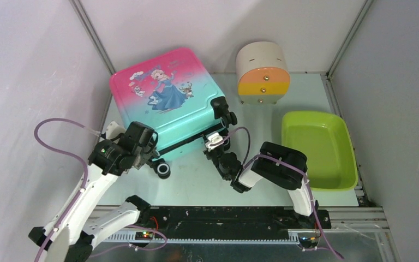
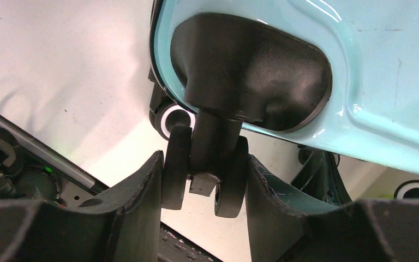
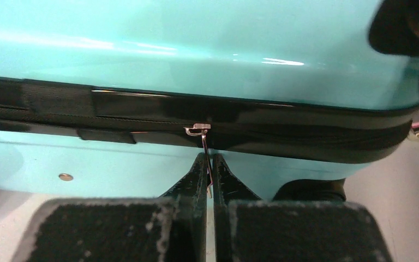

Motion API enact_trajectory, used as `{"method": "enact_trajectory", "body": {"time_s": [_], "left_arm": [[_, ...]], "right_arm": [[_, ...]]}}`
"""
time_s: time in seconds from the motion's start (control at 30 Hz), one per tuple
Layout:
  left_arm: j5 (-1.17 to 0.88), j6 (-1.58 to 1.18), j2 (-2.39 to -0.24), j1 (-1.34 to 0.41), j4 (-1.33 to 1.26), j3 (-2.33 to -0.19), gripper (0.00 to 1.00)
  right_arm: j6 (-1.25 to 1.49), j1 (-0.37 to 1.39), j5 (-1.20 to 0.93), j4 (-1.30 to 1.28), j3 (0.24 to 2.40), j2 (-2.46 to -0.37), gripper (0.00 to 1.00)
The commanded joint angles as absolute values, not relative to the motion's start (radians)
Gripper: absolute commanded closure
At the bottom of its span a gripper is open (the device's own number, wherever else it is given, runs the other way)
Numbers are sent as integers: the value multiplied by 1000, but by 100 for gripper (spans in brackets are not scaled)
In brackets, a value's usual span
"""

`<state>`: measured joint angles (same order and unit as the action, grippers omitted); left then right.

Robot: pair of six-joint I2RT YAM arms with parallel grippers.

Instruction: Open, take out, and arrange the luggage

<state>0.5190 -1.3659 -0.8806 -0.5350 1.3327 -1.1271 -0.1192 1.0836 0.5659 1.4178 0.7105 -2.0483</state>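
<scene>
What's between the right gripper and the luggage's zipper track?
The zipper pull, hanging off the luggage slider and pinched in the right gripper. The right wrist view shows it.

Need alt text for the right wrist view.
The right hand is shut on the small metal zipper pull of the teal luggage, whose black zipper band runs across the frame.

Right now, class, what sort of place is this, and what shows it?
Probably a robot lab test cell: plain pale panel walls box in a small white table, two white-and-black robot arms are bolted at its near edge, and props are staged, like a pink-to-teal hard-shell suitcase.
</scene>
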Motion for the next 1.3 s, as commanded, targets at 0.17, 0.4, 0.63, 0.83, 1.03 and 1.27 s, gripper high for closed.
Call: {"method": "enact_trajectory", "body": {"time_s": [0.17, 0.4, 0.63, 0.83, 1.03, 1.27], "left_arm": [[667, -1349, -839, -432, 1452, -1165, 100], [667, -1332, -818, -400, 1451, -1155, 100], [679, -1288, -836, -363, 1440, -1154, 100], [677, -1230, -832, -257, 1433, -1139, 100], [678, -1160, -820, -158, 1416, -1115, 100], [719, -1036, -818, -68, 1373, -1117, 100]], "right_arm": [[45, 1042, 645, 1506, 672, -1970, 100], [171, 1000, 611, 1509, 628, -1935, 100], [265, 961, 575, 1516, 578, -1908, 100], [323, 936, 569, 1519, 549, -1894, 100], [367, 900, 501, 1519, 533, -1869, 100], [396, 852, 434, 1518, 510, -1848, 100]]}}
